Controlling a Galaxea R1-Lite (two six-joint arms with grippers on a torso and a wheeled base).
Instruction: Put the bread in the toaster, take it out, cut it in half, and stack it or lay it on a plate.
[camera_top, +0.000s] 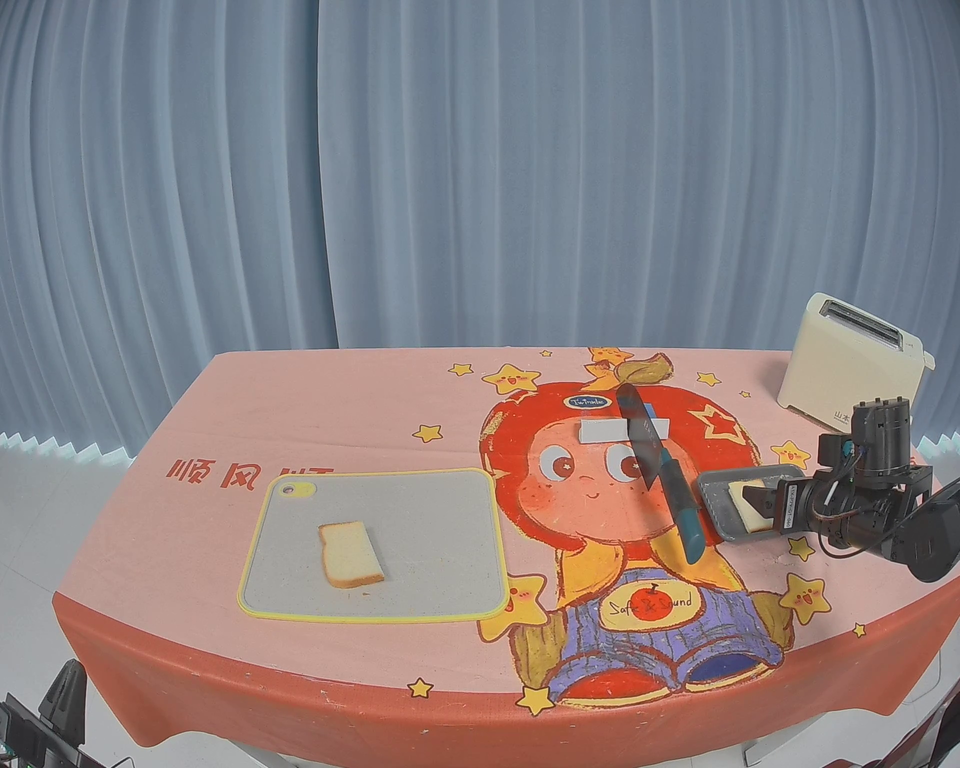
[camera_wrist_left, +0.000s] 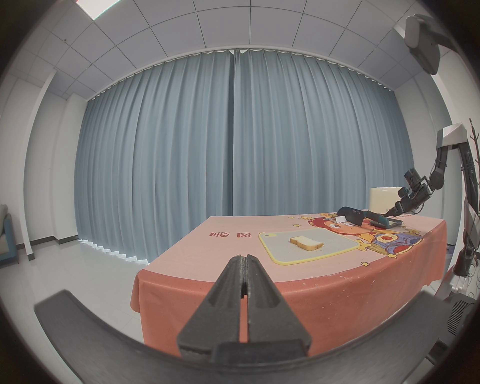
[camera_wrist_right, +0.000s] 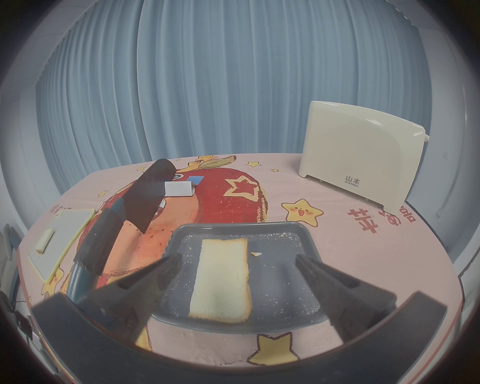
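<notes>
One half slice of bread (camera_top: 350, 553) lies flat on the grey cutting board (camera_top: 430, 560) at the table's front left. The other half (camera_wrist_right: 222, 280) lies in the grey plate (camera_wrist_right: 290, 285) at the right. My right gripper (camera_wrist_right: 237, 259) is open, hovering low over the plate's near side with a finger on either side of that half and nothing held; the head view shows this gripper (camera_top: 762, 500) at the plate's right rim (camera_top: 722, 487). The cream toaster (camera_top: 850, 365) stands at the back right. My left gripper (camera_wrist_left: 244, 300) is shut and empty, low in front of the table's left end.
A dark-bladed knife with a teal handle (camera_top: 662, 472) lies tilted in the table's middle, blade on a small white block (camera_top: 598, 431), handle end beside the plate. Crumbs dot the plate. The pink cloth between board and knife is bare.
</notes>
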